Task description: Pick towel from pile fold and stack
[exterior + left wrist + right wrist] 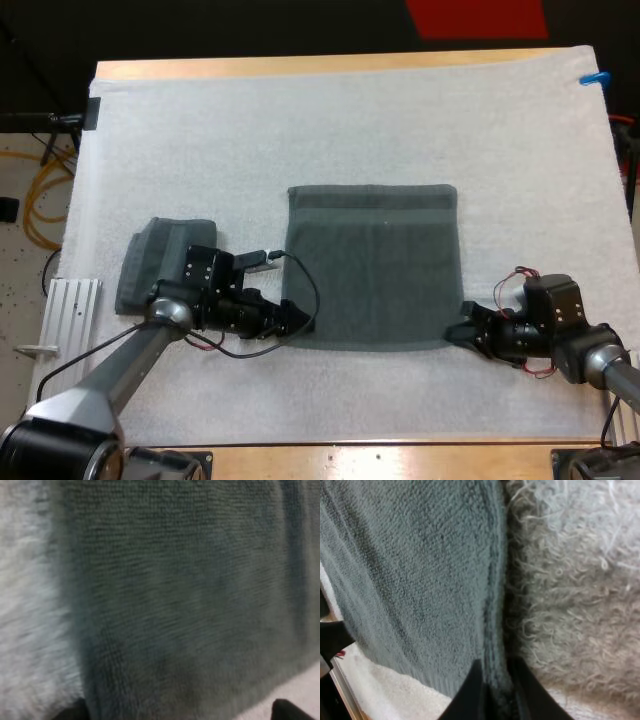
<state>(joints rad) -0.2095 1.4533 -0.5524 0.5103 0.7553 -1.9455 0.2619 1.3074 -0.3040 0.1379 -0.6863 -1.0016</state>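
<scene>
Towel (372, 265), dark grey-green, one item: spread flat and square at the middle of the white mat (300, 130), hem band along its far edge. Second item, a folded towel (160, 260), lies at the mat's left side, well apart from the first. Step in hand, as judged: taking hold of the two near corners for the first fold. Right gripper (462, 335) sits at the near right corner, its fingers drawn close and pinching the towel's side hem between them. Left gripper (295, 318) sits at the near left corner, its fingertips standing wide apart with the cloth lying between them, so no grip is made there yet. Next move, as judged: the left fingers close on that corner, then both corners lift together and carry to the far edge, kept level so the halves match. Hard to make out: the left wrist view is smeared, and how deep either gripper reaches under the cloth is hidden.
</scene>
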